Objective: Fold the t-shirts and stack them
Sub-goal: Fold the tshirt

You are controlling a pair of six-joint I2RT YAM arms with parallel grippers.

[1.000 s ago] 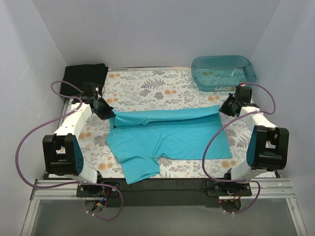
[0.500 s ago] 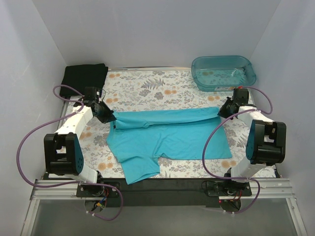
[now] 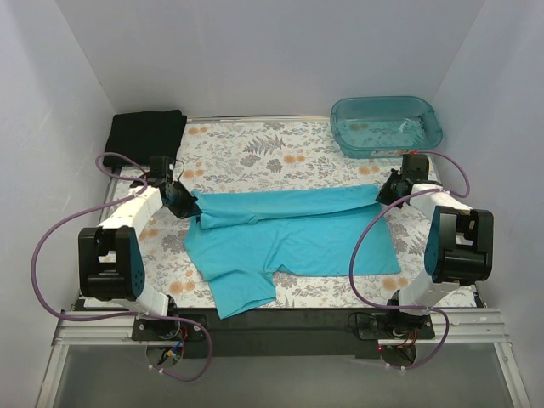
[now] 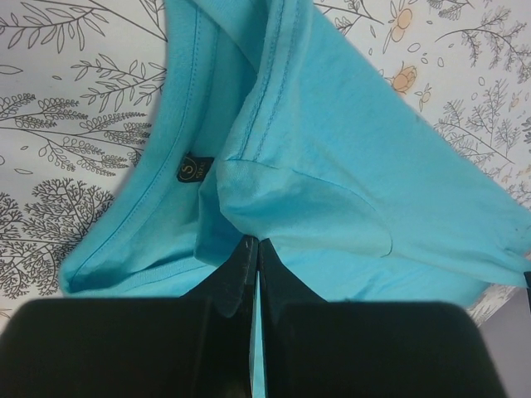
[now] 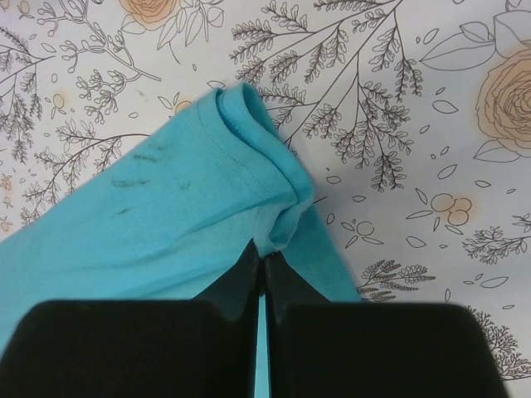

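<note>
Turquoise cotton, a V-neck short-sleeved t-shirt (image 3: 289, 238), lies across the middle of the floral-printed tablecloth (image 3: 255, 153), with one sleeve trailing toward the cloth's near edge. Its far edge is doubled over into a long band running from left to right across the cloth. The left gripper (image 3: 194, 206) is clamped tight on the band's left end by the collar, where a small dark size label shows. The right gripper (image 3: 380, 194) pinches the band's hemmed right end, its jaws closed on the fabric. A plain black folded t-shirt (image 3: 146, 132) sits off the cloth's far left corner. A translucent teal plastic tub (image 3: 382, 150) stands at the cloth's far right corner.
</note>
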